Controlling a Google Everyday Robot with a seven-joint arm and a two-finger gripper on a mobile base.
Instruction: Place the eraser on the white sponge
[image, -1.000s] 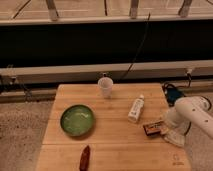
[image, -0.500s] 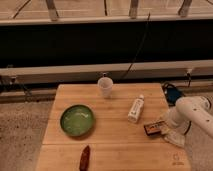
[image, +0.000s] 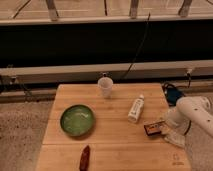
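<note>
The eraser, a small dark-edged block with an orange-tan face, is held above the wooden table near its right edge. My gripper reaches in from the right on a white arm and grips the eraser's right end. An off-white pad that looks like the white sponge lies just below the gripper at the table's right edge, partly covered by the arm. The eraser is in my gripper, left of the sponge.
A white tube-shaped bottle lies just up and left of the eraser. A translucent cup stands at the back middle. A green bowl sits at the left. A slim reddish-brown pointed object lies near the front edge.
</note>
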